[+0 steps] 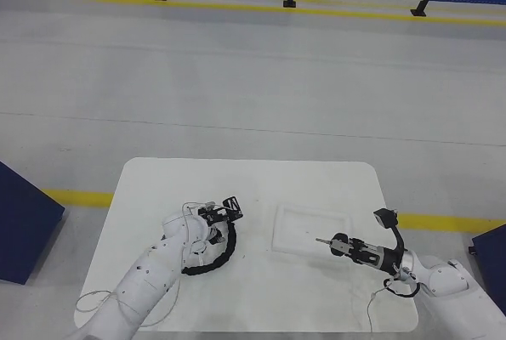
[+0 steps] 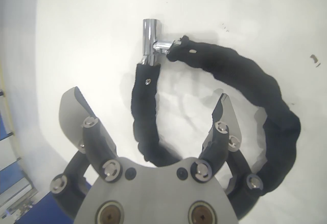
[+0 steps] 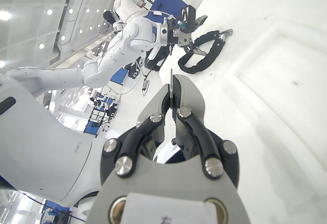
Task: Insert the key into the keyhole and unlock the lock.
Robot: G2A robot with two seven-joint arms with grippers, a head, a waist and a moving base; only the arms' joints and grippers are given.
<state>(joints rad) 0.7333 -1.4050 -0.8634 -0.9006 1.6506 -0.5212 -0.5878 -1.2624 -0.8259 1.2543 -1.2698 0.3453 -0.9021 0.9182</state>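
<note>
**Holding key, lock not yet engaged**

Gripping the key [image 3: 170, 79], the right gripper [image 3: 174, 83] has its jaws clamped flat on the bow, and the thin blade sticks out past the fingertips. From the top view the right gripper [image 1: 338, 245] sits over the table [image 1: 321, 178] at the near right edge of a shallow recess [image 1: 308, 228]. The key [image 1: 323, 241] points across that recess toward the lock [image 1: 217, 255].

The lock is a black sleeved loop lying flat on the table, left of the recess. Its two ends meet at a bright metal barrel [image 2: 151, 38]. The keyhole itself is not discernible.

The left gripper [image 2: 148, 94] hangs just above the loop with its jaws spread wide, grasping nothing. One run of the sleeve [image 2: 144, 107] lies between the fingers, and the other run curves around outside them. Contact with the sleeve cannot be judged. Key and lock are well apart.
</note>
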